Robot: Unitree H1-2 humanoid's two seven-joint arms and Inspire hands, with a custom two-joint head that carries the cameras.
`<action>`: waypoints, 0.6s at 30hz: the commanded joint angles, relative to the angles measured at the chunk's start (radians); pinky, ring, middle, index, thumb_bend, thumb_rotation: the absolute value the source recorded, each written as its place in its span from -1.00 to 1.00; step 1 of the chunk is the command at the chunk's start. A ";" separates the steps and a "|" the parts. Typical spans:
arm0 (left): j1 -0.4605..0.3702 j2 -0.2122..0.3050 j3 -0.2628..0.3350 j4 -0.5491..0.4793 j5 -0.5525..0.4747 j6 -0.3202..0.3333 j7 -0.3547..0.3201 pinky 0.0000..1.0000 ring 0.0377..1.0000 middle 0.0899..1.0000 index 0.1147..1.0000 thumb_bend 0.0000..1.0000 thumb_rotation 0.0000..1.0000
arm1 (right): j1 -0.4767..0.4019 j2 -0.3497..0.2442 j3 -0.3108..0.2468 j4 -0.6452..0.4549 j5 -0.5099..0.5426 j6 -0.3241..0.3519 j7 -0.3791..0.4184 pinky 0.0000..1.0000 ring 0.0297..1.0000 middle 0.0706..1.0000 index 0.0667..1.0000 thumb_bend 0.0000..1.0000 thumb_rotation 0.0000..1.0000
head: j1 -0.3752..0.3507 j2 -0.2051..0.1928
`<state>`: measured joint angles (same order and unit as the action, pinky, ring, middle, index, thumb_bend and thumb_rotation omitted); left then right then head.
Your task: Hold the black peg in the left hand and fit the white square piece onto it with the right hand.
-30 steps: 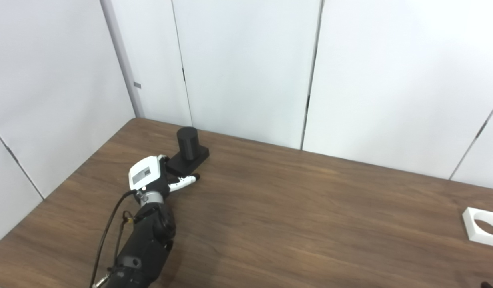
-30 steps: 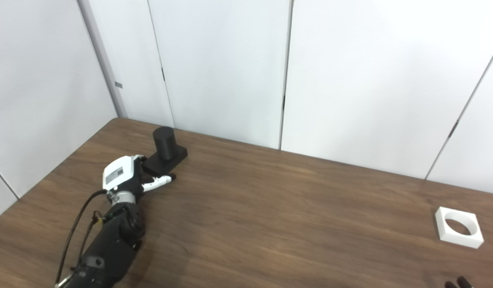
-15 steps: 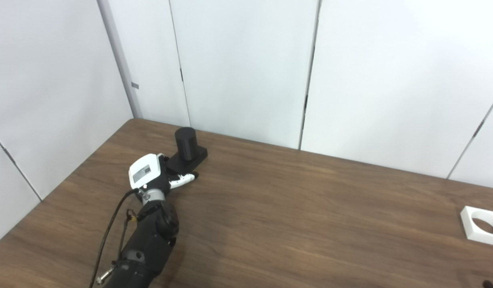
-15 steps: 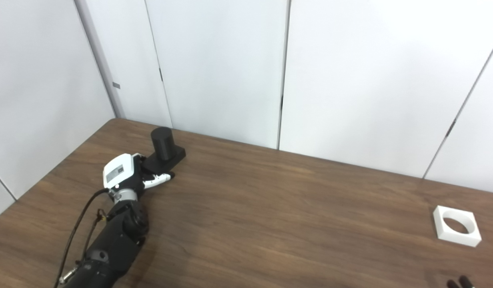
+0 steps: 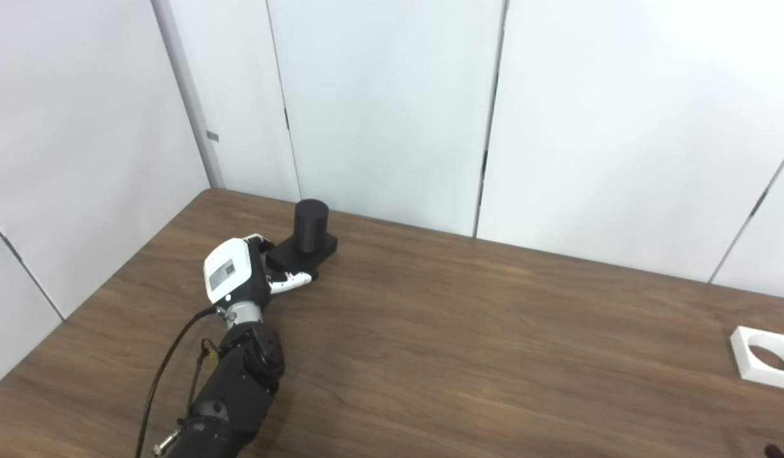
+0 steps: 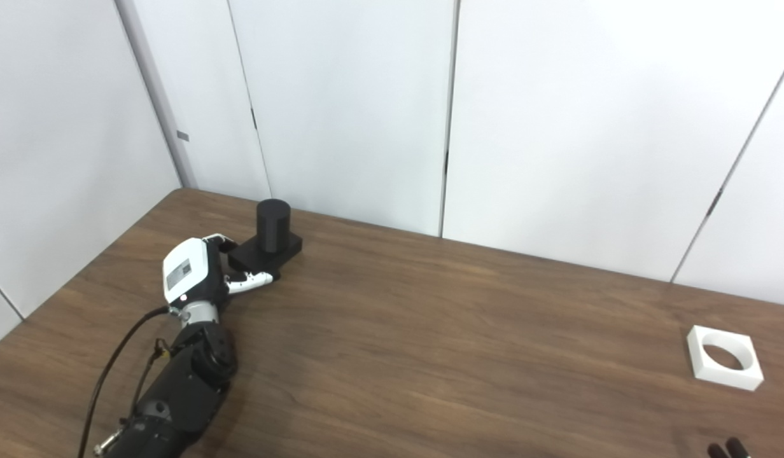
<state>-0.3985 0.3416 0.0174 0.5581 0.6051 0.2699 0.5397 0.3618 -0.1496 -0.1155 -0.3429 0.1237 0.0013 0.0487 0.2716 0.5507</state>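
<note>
Left hand at the black peg

Left hand, left of centre, has fingers closing on the black peg's base; right hand fingertips only, state untellable; white square piece lower right on the surface.

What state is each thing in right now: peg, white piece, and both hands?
Black peg: upright on its square base, base not yet gripped at the near side, not lifted.
White square piece: flat on the table, untouched, hole facing up.
Left hand: closing on the peg's base.
Right hand: only fingertips visible at bottom edge; state unclear.
</note>
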 commanded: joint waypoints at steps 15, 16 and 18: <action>0.224 -0.029 -0.095 -0.528 0.003 0.047 -0.230 0.27 0.49 0.36 -0.16 0.02 -0.89 | -0.001 0.012 0.006 -0.028 -0.029 0.042 -0.012 1.00 1.00 0.93 1.00 0.46 1.00 | -0.056 0.029; 0.243 -0.033 -0.101 -0.569 -0.007 0.045 -0.263 0.27 0.49 0.37 -0.16 0.02 -0.89 | 0.000 0.015 0.007 -0.034 -0.030 0.048 -0.013 1.00 1.00 0.93 1.00 0.44 1.00 | -0.067 0.035; 0.285 -0.040 -0.116 -0.656 -0.033 0.030 -0.331 0.28 0.47 0.38 -0.16 0.02 -0.90 | 0.003 0.021 0.012 -0.047 -0.036 0.058 -0.014 1.00 1.00 0.93 1.00 0.38 1.00 | -0.079 0.041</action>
<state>-0.1047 0.2899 -0.0957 -0.0331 0.5815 0.3202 0.2384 0.3601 -0.1377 -0.1080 -0.3705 0.0927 0.0457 0.0380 0.1919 0.5905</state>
